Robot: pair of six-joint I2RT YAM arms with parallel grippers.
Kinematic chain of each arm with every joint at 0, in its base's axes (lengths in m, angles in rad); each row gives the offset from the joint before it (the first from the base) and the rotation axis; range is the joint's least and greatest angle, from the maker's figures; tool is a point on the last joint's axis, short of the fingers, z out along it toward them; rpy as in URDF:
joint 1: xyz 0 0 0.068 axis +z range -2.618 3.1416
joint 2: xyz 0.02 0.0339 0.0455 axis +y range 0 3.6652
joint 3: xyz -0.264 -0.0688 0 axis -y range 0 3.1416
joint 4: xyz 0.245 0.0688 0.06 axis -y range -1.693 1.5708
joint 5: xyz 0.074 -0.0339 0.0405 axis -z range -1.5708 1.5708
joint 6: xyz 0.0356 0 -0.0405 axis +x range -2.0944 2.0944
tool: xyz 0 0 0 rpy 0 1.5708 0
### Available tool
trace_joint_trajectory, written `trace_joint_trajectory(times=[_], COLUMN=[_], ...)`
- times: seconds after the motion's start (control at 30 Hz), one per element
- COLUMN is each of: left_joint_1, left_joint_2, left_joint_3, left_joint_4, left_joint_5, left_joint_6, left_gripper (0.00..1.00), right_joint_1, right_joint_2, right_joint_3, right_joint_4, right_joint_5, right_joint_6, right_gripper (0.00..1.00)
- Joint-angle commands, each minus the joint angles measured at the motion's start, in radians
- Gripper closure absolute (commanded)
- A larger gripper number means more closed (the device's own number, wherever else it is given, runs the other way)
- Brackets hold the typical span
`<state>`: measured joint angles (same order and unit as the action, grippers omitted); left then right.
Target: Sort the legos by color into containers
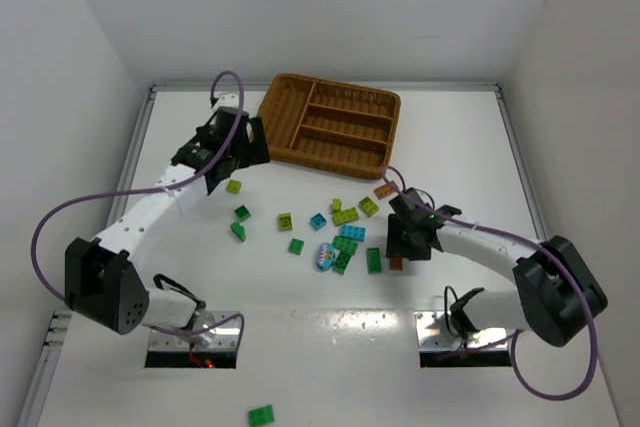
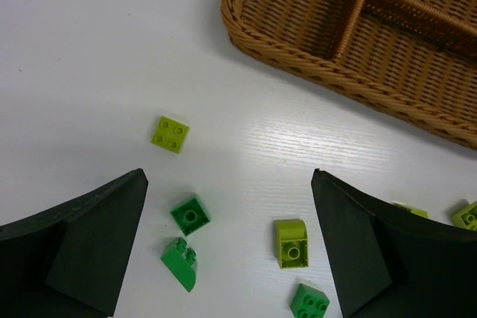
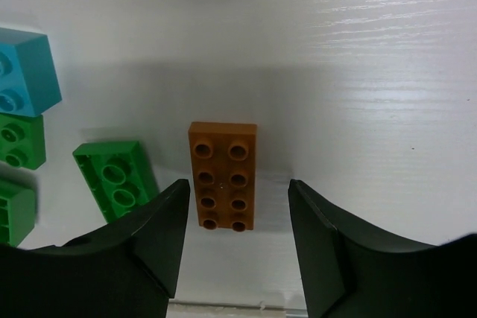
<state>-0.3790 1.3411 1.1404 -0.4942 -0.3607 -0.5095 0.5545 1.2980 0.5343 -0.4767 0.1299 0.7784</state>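
Dark green, lime, teal and orange-brown legos (image 1: 345,232) lie scattered on the white table in front of the wicker tray (image 1: 330,164), whose compartments hold nothing I can see. My right gripper (image 3: 238,184) is low over an orange-brown two-by-four brick (image 3: 223,169), one finger on each long side with a gap on both; in the top view that brick (image 1: 396,263) pokes out under the gripper (image 1: 402,245). My left gripper (image 2: 229,176) hangs open by the tray's left corner (image 2: 298,57), above a lime brick (image 2: 171,134) and dark green bricks (image 2: 191,214).
A teal brick (image 3: 26,72) and a dark green brick (image 3: 115,179) lie left of the right gripper. Another orange-brown brick (image 1: 384,190) sits near the tray's front right corner. One green brick (image 1: 261,414) lies on the table surface near the near edge. White walls enclose the table.
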Motion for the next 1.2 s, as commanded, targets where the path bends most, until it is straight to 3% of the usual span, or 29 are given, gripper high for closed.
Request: trace_joint_trajectory(times=[0.0,0.37,0.63,0.9,1.17], left_joint_1=[-0.017,-0.026,-0.026,-0.026,0.081], left_joint_2=[0.001,0.010,0.061,0.334,0.579], left_joint_3=[-0.001,-0.010,0.025,0.257,0.511], left_joint_4=[-0.003,-0.003,-0.003,-0.075,-0.193], left_joint_5=[0.009,0.000,0.019,-0.024,-0.035], left_joint_6=[-0.004,-0.004,0.005,-0.086,-0.161], left_gripper=[0.01,0.01,0.01,0.01,0.01], right_joint_1=[0.012,0.078,0.078,0.078,0.068], right_joint_2=[0.006,0.089,0.046,-0.019,0.216], right_joint_3=[-0.002,0.055,0.076,0.278,0.668], right_joint_4=[0.018,-0.017,-0.007,-0.119,-0.114], right_joint_5=[0.037,0.102,0.100,0.163,0.197], right_joint_6=[0.007,0.035,0.044,0.021,-0.083], right_gripper=[0.44,0.45,0.86,0.87,0.85])
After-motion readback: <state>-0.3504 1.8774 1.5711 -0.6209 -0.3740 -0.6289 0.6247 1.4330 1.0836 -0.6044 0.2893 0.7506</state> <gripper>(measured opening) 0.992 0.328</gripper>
